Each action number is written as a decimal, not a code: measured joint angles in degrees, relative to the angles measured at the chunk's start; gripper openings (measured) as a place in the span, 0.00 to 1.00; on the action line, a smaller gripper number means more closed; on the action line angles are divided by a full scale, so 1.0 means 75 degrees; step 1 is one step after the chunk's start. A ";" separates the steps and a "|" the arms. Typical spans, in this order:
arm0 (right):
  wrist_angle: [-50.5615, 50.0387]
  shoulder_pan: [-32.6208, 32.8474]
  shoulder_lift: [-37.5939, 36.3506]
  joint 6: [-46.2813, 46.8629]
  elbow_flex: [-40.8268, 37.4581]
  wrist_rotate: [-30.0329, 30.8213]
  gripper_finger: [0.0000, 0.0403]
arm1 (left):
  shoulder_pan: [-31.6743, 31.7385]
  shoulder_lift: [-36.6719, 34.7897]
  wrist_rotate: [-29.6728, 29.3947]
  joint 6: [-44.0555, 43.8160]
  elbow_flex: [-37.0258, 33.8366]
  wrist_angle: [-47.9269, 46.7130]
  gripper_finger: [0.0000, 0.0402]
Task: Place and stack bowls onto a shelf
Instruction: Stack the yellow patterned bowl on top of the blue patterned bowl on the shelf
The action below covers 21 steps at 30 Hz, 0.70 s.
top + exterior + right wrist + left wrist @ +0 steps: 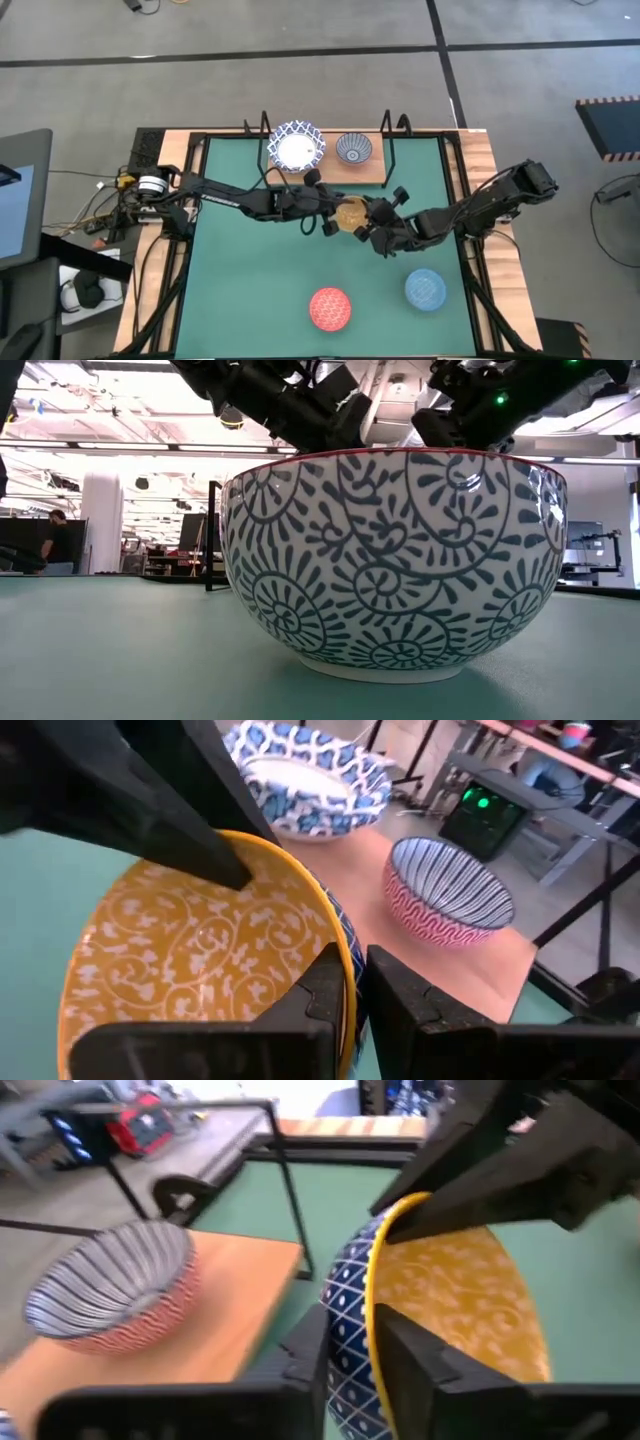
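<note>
A yellow-orange bowl point(350, 212) with a blue diamond-patterned outside sits between my two grippers, just in front of the shelf point(330, 176). My left gripper point(337, 212) reaches it from the left and my right gripper point(365, 217) from the right; both are shut on its rim. On the wooden shelf board stand a wide white bowl with a blue rim point(296, 147) and a small striped grey-blue bowl point(354, 148). A red bowl point(330, 308) and a light blue bowl point(425, 288) rest on the green mat near the front. My left gripper point(350, 1330) pinches the yellow bowl's rim point(368, 1295), one finger point(425, 1365) inside the bowl and one point(300, 1365) on the blue outer wall. It comes from the table's left. The bowl is tilted in the hold and looks lifted off the mat. My right gripper point(355, 965) pinches the rim point(345, 945) on the opposite side of the same bowl, one finger point(318, 1000) inside on the yellow surface and one point(405, 1010) outside. It comes from the table's right, facing the shelf.
The black wire frame's upright posts point(388, 150) stand at the shelf's ends. Bare board point(400, 935) lies in front of the two shelved bowls. In the low view the red-rimmed patterned bowl point(395, 560) fills the foreground. Wooden table edges border the mat point(230, 270).
</note>
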 joint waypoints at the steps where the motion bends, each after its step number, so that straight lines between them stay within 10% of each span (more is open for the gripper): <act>1: 0.0048 0.0000 0.0000 -0.0045 0.0008 0.0054 0.14 | 0.0006 0.0000 -0.0102 0.0058 0.0005 0.0023 0.09; 21: 0.2001 0.0295 -0.0032 -0.2471 0.0032 0.0073 0.11 | -0.0003 0.0028 -0.0036 0.0615 -0.0034 -0.0584 0.00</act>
